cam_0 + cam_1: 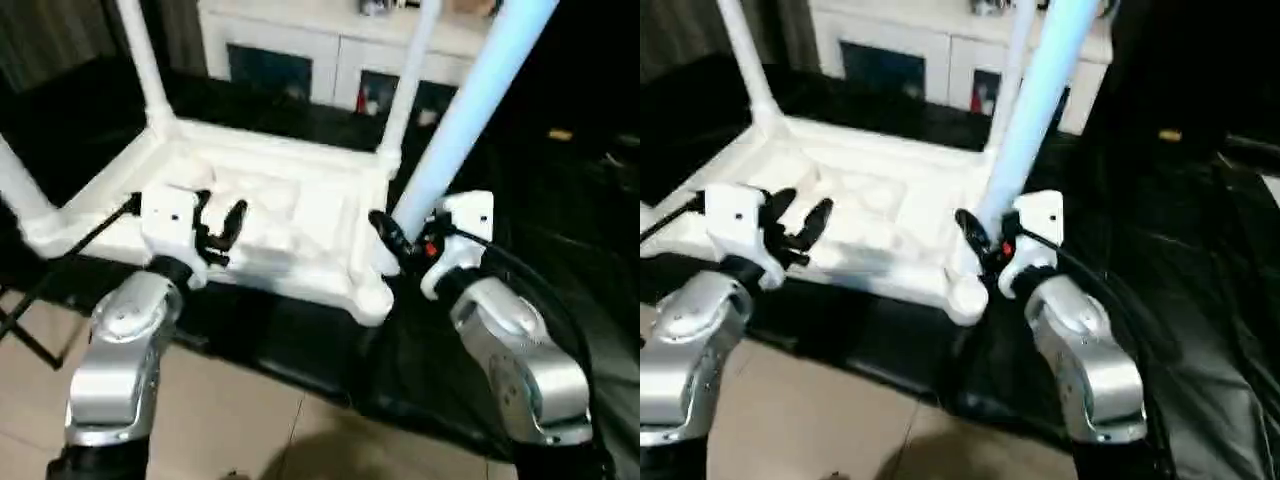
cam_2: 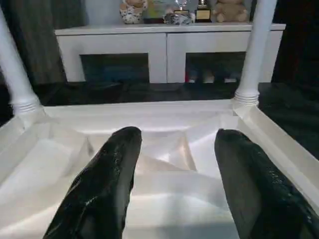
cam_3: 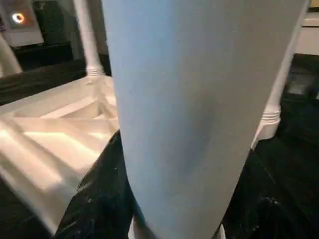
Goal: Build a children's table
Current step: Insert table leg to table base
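Head view: the all-white table top (image 1: 270,215) lies upside down on a black mat (image 1: 560,230), ribbed underside up, three legs standing in its corner sockets. The left gripper (image 1: 222,232) hangs released and empty over the ribs. The right gripper (image 1: 408,243) grasps the fourth leg (image 1: 470,110) beside the top's near corner.

Left wrist view: black fingers (image 2: 102,184) gape above the ribs; a white cabinet (image 2: 167,50) behind the top carries trinkets.

Right wrist view: the pale leg fills the grasp. No writing is legible.
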You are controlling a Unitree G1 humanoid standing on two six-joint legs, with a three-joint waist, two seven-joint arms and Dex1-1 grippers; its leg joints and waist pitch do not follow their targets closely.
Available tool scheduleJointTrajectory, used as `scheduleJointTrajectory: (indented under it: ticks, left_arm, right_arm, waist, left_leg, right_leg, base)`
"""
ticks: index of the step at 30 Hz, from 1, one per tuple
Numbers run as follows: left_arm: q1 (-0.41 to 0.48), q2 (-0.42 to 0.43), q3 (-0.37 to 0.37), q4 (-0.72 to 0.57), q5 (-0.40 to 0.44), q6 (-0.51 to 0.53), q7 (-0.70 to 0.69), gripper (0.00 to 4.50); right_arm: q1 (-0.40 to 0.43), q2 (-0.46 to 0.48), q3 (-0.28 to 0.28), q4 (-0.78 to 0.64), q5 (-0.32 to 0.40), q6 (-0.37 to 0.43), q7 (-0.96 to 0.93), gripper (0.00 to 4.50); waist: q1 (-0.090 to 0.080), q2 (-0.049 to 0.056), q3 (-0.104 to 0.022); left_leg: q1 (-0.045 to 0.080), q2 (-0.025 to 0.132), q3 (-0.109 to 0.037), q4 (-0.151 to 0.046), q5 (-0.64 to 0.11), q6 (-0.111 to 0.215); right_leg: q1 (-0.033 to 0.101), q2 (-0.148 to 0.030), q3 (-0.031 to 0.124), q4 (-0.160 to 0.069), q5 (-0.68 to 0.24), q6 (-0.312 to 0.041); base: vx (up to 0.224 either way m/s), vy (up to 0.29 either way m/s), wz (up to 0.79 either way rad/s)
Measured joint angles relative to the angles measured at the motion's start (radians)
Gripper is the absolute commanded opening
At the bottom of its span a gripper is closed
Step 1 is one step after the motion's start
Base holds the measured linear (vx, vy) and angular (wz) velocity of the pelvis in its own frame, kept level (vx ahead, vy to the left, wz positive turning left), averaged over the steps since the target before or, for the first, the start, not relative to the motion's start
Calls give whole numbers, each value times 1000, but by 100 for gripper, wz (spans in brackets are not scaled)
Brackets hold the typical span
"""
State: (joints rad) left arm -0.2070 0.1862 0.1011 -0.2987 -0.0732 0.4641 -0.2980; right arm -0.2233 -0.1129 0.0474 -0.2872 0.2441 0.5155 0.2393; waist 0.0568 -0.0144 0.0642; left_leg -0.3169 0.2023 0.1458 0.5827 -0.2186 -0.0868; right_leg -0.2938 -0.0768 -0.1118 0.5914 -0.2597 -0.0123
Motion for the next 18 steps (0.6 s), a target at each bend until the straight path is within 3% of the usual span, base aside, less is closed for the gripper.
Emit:
scheduleJointTrajectory:
  ticks: [1, 3, 4, 5, 6, 7, 8, 9, 10, 11, 12, 13, 14, 15, 16, 17, 18]
  left_arm:
    - [-1, -1, -6, 0, -1, 2, -1, 276]
    - [-3, -4, -26, 0, -11, 9, -2, 276]
    - [-3, -3, -26, 1, -12, 10, -2, 276]
    - [-2, 2, -19, 3, -13, 11, -2, 276]
    - [-3, 6, -12, 6, -12, 12, -1, 276]
    - [-4, 10, -2, 6, -12, 11, -1, 276]
    - [-10, 11, 1, 8, -12, 11, -1, 276]
    - [-22, 0, -1, 13, -13, 12, -1, 276]
    - [-33, -17, -29, 13, -17, 11, -3, 276]
    - [-35, -23, -51, 11, -22, 10, -5, 276]
    - [-36, -21, -51, 11, -21, 10, -4, 276]
    - [-37, -17, -46, 10, -22, 8, -2, 276]
    - [-33, -8, -35, 11, -22, 5, 1, 276]
    - [-17, 3, 1, 24, -21, 10, 12, 276]
    - [-17, 0, 5, 33, -21, 13, 18, 276]
    - [-20, -2, 1, 31, -23, 13, 18, 276]
    - [-22, -8, -2, 30, -25, 12, 17, 276]
  right_arm:
    - [2, -1, -2, 0, 0, 0, 0, 186]
    - [8, 1, -12, 0, 2, 0, -2, 186]
    - [9, 2, -14, 0, 2, 0, -2, 186]
    - [10, 9, -12, 0, 5, 0, -2, 186]
    - [11, 16, -8, 0, 12, 0, 0, 186]
    - [14, 19, -4, -1, 20, 0, 0, 186]
    - [21, 15, -7, -7, 23, -1, 0, 186]
    - [36, 4, -19, -9, 22, -3, -1, 186]
    - [52, -11, -34, -6, 20, -2, -3, 186]
    - [62, -18, -56, -4, 19, -2, -10, 186]
    - [60, -15, -61, -6, 19, -3, -13, 186]
    - [54, -12, -58, -10, 19, -3, -13, 186]
    - [45, 3, -54, -6, 18, -3, -14, 186]
    - [32, 24, -8, -11, 21, -1, -8, 186]
    - [34, 21, 4, -20, 20, -1, -2, 186]
    - [30, 13, 1, -23, 18, -1, 0, 186]
    - [30, 1, -1, -22, 16, -1, 0, 186]
  waist:
    - [0, 3, -2]
    - [-5, 8, -8]
    - [-6, 10, -11]
    - [-2, 7, -11]
    - [-4, 6, -12]
    - [-1, -1, -14]
    - [6, -10, -16]
    - [20, -7, -17]
    - [38, -3, -18]
    - [60, 3, -20]
    - [77, 10, -24]
    - [78, 35, -33]
    - [77, 49, -29]
    - [48, 30, -31]
    - [41, 18, -37]
    - [34, 3, -43]
    - [31, -2, -44]
  left_leg:
    - [-8, -4, 3, 2, 0, 7]
    - [-12, -5, 2, 5, -9, 14]
    - [1, -2, 4, 2, -13, 9]
    - [22, 1, 22, -4, -24, -3]
    - [39, 1, 33, -4, -31, -11]
    - [58, 1, 55, -7, -41, -15]
    - [68, -4, 78, -2, -56, -19]
    - [67, -4, 65, 24, -72, -8]
    - [45, -14, 34, 83, -83, 4]
    - [-1, -39, -9, 158, -81, -5]
    - [-35, -52, -29, 164, -74, -18]
    - [-61, -54, -47, 98, -63, 0]
    - [-72, -48, -73, 125, -58, 30]
    - [-65, -63, -90, 125, -63, 31]
    - [-63, -69, -89, 125, -63, 32]
    - [-67, -85, -80, 128, -63, 32]
    - [-70, -90, -77, 128, -62, 30]
  right_leg:
    - [0, 2, 0, -2, -3, 6]
    - [0, 2, 2, -3, -12, 17]
    - [-5, 5, 14, 4, -17, 14]
    - [-21, 7, 37, 26, -31, -1]
    - [-26, 7, 49, 50, -45, -19]
    - [-37, 1, 57, 76, -57, -34]
    - [-24, 10, 90, 81, -75, -1]
    - [-18, 37, 131, 79, -78, 7]
    - [-4, 65, 173, 70, -78, 7]
    - [13, 99, 224, 56, -70, 18]
    - [23, 121, 243, 51, -68, 22]
    - [23, 146, 214, 62, -69, 23]
    - [-10, 143, 167, 114, -75, 16]
    - [-58, 100, 93, 186, -65, 24]
    - [-74, 82, 90, 175, -50, 32]
    - [-96, 36, 103, 111, -17, 41]
    - [-106, 14, 107, 98, 0, 59]
  base:
    - [68, 53, -4]
    - [77, 42, 3]
    - [182, -38, -4]
    - [196, -64, -29]
    - [196, -64, -29]
    - [150, -48, -53]
    - [137, -23, -51]
    - [137, -23, -51]
    - [126, 41, -41]
    - [68, 110, -44]
    - [68, 110, -44]
    - [-91, 144, -36]
    - [-92, -3, -38]
    - [-92, -3, -38]
    - [32, -75, -18]
    - [0, 0, 0]
    - [0, 0, 0]
